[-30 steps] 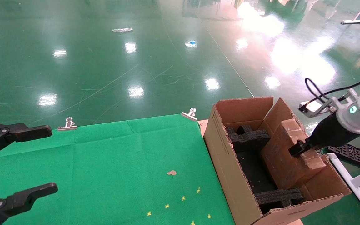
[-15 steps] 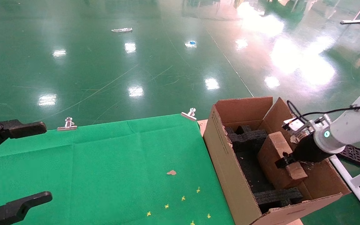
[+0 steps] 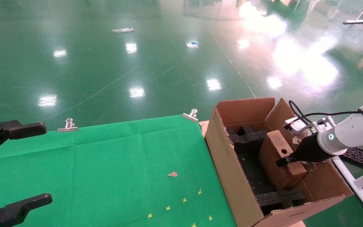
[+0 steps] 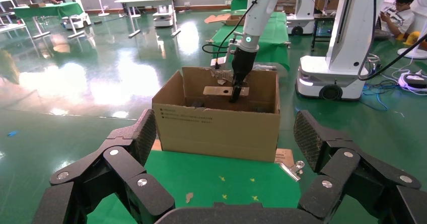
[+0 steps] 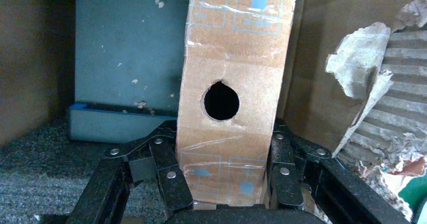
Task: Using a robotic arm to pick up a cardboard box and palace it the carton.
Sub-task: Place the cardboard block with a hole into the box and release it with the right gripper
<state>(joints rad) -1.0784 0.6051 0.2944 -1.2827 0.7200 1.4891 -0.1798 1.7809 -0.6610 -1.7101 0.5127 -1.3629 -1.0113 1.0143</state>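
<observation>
The robotic arm [image 3: 354,135], white with a glowing teal ring, is reaching in from 3 o'clock in the head view and dipping its right gripper [image 3: 287,160] into the carton [image 3: 228,176]. The gripper is clamping the cardboard box [image 3: 276,157], its black fingers [image 5: 168,171] pressing against the 2 long sides of the box, closed only as far as the box's width allows. The box is sitting inside the carton, tilted, with its round hole [image 5: 221,100] facing up toward the wrist camera. Whether its lower end is touching the carton's floor is not clear.

The carton is standing at 4 o'clock in the head view, just beside the right edge of the green cloth [image 3: 106,170], its flaps upright and black foam inserts [image 3: 249,137] lying at its far and near ends. A torn, ragged flap [image 5: 372,78] is showing beside the box in the right wrist view.

The left gripper [image 3: 14,168] is hanging at 9 o'clock over the cloth, well apart from the carton, its fingers spread wide and holding nothing. 2 metal clips [image 3: 68,125] are pinning the cloth's far edge.
</observation>
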